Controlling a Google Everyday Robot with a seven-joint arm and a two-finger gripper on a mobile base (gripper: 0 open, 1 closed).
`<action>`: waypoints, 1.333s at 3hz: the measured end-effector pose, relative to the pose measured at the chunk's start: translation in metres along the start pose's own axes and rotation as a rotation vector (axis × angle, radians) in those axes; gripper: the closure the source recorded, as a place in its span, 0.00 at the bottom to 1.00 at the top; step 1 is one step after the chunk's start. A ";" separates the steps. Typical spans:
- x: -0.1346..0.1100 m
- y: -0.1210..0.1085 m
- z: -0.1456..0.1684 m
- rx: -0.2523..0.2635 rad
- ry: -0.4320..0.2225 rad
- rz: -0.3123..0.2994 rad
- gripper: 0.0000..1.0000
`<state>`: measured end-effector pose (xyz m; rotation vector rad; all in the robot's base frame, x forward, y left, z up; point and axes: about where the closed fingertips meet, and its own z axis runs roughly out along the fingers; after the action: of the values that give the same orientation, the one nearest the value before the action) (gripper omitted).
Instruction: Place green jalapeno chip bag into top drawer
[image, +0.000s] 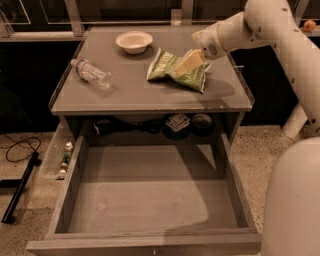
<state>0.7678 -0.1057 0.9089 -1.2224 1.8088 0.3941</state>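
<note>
The gripper (186, 63) sat over the green jalapeno chip bag (164, 68) toward the desk's (140, 96) back-right corner; it was open. The top drawer (150, 201) stood pulled out beyond the front edge, its floor exposed.

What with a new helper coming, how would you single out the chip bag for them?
On the grey tabletop above the open top drawer, look right of centre, at the robot's hand. The green jalapeno chip bag lies there, crinkly green-and-white foil, unlike the clear water bottle at left and the pale bowl behind.
</note>
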 end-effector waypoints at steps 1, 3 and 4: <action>0.016 0.008 0.017 -0.095 0.005 0.055 0.00; 0.034 0.015 0.027 -0.159 0.013 0.114 0.00; 0.034 0.015 0.027 -0.159 0.013 0.114 0.17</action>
<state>0.7640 -0.1002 0.8638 -1.2346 1.8925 0.6054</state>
